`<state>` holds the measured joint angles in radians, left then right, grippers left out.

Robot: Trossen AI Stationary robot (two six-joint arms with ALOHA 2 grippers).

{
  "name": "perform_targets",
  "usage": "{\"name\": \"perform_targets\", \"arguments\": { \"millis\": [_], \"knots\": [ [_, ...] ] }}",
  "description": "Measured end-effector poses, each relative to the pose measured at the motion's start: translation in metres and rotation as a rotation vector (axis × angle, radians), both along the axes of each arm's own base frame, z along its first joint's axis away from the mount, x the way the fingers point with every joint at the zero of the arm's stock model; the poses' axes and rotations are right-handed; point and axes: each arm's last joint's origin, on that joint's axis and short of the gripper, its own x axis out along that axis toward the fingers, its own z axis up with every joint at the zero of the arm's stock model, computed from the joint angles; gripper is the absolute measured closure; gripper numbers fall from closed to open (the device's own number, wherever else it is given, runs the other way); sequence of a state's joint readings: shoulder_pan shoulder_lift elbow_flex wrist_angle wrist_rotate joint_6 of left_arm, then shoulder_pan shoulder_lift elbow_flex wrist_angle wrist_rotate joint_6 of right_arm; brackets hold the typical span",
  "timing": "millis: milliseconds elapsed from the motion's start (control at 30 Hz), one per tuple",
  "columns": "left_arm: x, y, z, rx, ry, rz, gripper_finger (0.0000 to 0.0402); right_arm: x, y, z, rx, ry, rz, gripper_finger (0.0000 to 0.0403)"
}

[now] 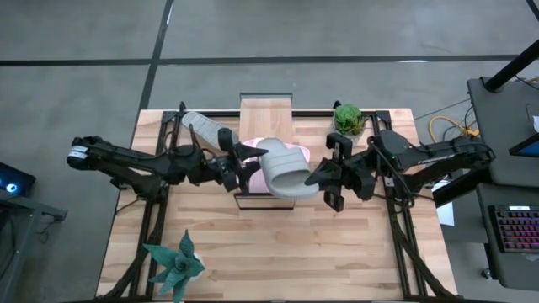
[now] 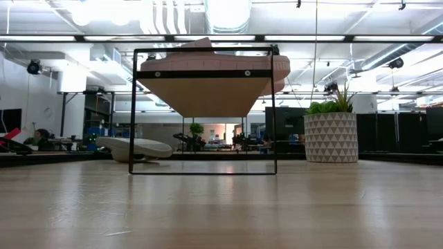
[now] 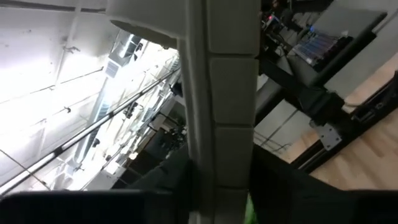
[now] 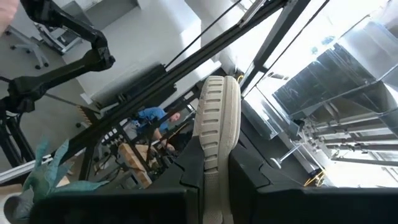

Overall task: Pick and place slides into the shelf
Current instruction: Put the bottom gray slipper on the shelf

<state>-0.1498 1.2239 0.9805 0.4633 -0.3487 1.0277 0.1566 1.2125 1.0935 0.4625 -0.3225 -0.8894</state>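
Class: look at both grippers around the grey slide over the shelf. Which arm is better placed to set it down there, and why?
Right. The right gripper is shut on the grey slide above the shelf; the left gripper is only at its other end, near the pink slide.

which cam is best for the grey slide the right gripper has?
High view: the grey slide shows whole, over the shelf, pinched by the right gripper. The right wrist view gives only its ridged sole edge; in the low view I can't pick it out.

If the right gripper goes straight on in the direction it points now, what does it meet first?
The right gripper points toward the table's middle and is shut on the grey slide. Straight beyond that comes the left gripper, at the slide's other end; heights are unclear.
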Motion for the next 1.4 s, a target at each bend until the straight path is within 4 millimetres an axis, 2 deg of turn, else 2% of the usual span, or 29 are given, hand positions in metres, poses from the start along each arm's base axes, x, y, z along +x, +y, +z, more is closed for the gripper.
{"name": "perform_targets", "arguments": {
  "millis": [133, 300, 400, 500, 633, 733, 1000, 1133, 1400],
  "knots": [
    [0.0, 0.0, -0.001, 0.05, 0.017, 0.018, 0.0368, 0.0, 0.0, 0.0, 0.002, 0.003, 0.001, 0.0373],
    [-0.003, 0.001, 0.001, 0.054, 0.012, 0.042, 0.0369, 0.0, 0.0, -0.001, 0.007, 0.007, -0.01, 0.0371],
    [-0.007, 0.004, 0.001, 0.075, 0.049, 0.13, 0.0369, 0.001, -0.002, 0.0, 0.042, 0.024, -0.092, 0.0333],
    [-0.013, 0.007, 0.002, 0.084, 0.071, 0.25, 0.0369, -0.001, -0.007, 0.004, 0.103, 0.06, -0.255, 0.0281],
    [-0.019, 0.012, -0.005, 0.097, 0.137, 0.379, 0.037, -0.005, -0.013, 0.005, 0.113, 0.191, -0.431, 0.023],
    [-0.025, 0.014, -0.009, 0.127, 0.209, 0.45, 0.037, -0.008, -0.014, 0.004, 0.1, 0.31, -0.475, 0.0209],
    [-0.03, 0.018, -0.011, 0.159, 0.28, 0.591, 0.037, -0.025, -0.017, 0.019, 0.158, 0.515, -0.484, 0.0201],
    [-0.027, 0.017, -0.014, 0.199, 0.319, 0.595, 0.037, -0.026, -0.018, 0.033, 0.178, 0.491, -0.479, 0.02],
    [-0.015, 0.015, -0.022, 0.234, 0.362, 0.59, 0.037, -0.007, -0.015, 0.04, 0.087, 0.615, -0.507, 0.02]
  ]
}}
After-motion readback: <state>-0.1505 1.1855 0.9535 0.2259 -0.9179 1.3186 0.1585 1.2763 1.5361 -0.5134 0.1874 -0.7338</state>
